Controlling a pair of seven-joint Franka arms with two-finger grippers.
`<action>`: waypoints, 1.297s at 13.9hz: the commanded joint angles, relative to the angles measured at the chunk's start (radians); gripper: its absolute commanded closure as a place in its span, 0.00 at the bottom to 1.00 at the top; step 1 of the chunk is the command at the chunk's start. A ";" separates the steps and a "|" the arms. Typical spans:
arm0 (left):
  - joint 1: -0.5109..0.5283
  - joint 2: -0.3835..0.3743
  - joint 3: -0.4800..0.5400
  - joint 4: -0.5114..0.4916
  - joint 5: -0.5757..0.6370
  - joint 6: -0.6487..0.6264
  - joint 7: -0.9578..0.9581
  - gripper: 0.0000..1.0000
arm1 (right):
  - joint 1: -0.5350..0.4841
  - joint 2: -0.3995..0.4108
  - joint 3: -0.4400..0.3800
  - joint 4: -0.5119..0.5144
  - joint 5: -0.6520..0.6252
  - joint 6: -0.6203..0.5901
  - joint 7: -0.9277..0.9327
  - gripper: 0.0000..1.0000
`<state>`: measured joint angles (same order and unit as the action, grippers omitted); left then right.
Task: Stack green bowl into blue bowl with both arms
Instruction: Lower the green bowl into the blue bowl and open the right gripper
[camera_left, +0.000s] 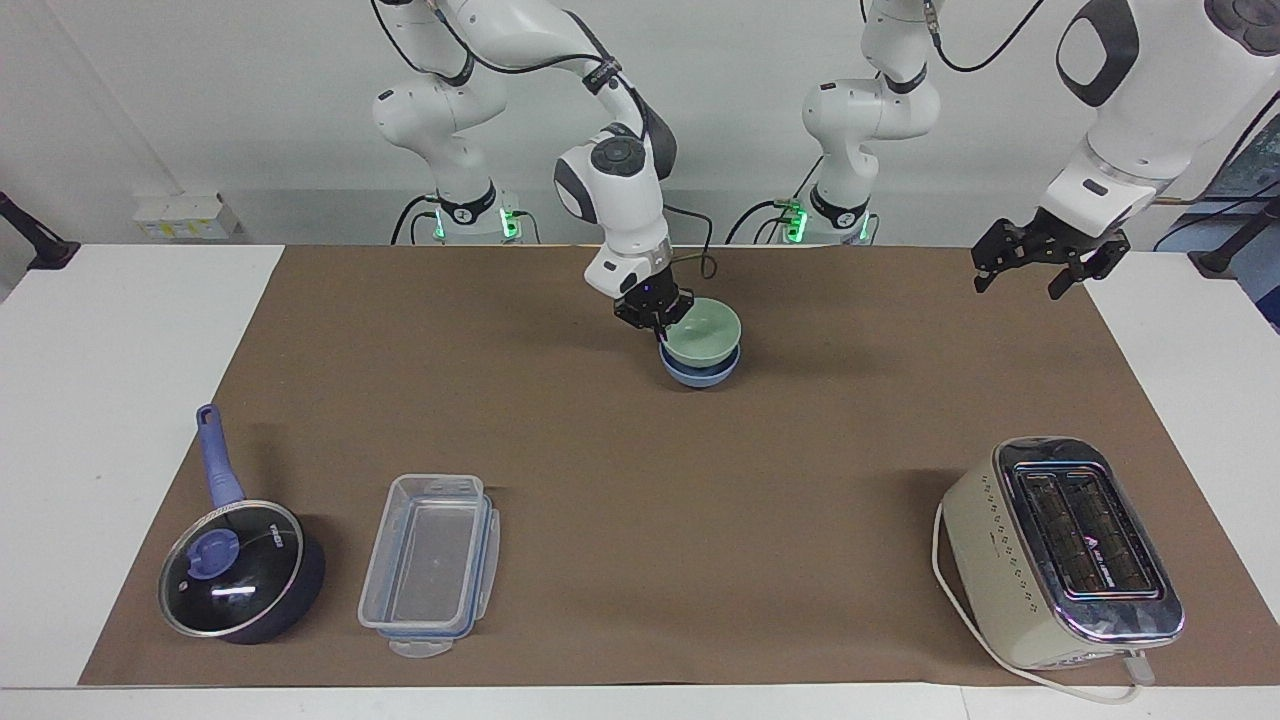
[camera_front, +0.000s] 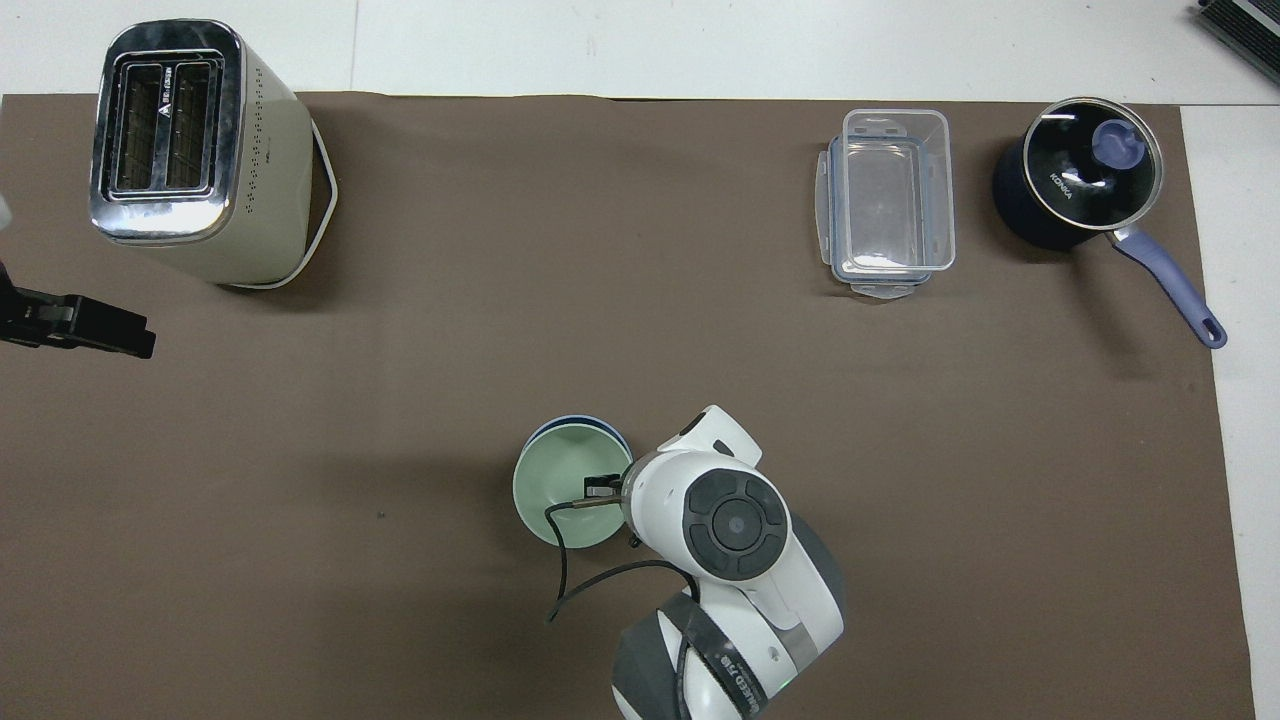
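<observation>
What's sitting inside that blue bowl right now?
The green bowl is being lowered into the blue bowl, with the right gripper at its rim. The blue bowl's outer wall shows; its inside is mostly covered. The left gripper waits near the toaster's end.

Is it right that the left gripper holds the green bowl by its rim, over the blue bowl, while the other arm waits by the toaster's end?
No, it is the right gripper holding the green bowl by its rim, over the blue bowl. The facing view shows that arm's base. The left gripper waits near the toaster's end.
</observation>
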<state>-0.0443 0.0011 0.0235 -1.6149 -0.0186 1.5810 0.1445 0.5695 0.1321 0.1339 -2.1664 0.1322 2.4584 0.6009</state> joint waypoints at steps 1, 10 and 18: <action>0.001 -0.004 -0.002 0.001 0.012 -0.013 -0.013 0.00 | 0.007 0.027 -0.005 0.023 0.006 0.013 0.019 1.00; 0.001 -0.004 -0.002 0.001 0.012 -0.013 -0.013 0.00 | -0.010 0.041 -0.011 0.022 -0.049 0.071 0.014 1.00; 0.001 -0.004 -0.002 0.001 0.012 -0.013 -0.013 0.00 | -0.025 0.012 -0.013 0.075 -0.043 -0.019 0.019 0.20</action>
<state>-0.0443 0.0011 0.0235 -1.6149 -0.0186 1.5806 0.1444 0.5666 0.1619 0.1193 -2.1334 0.1107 2.5021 0.6009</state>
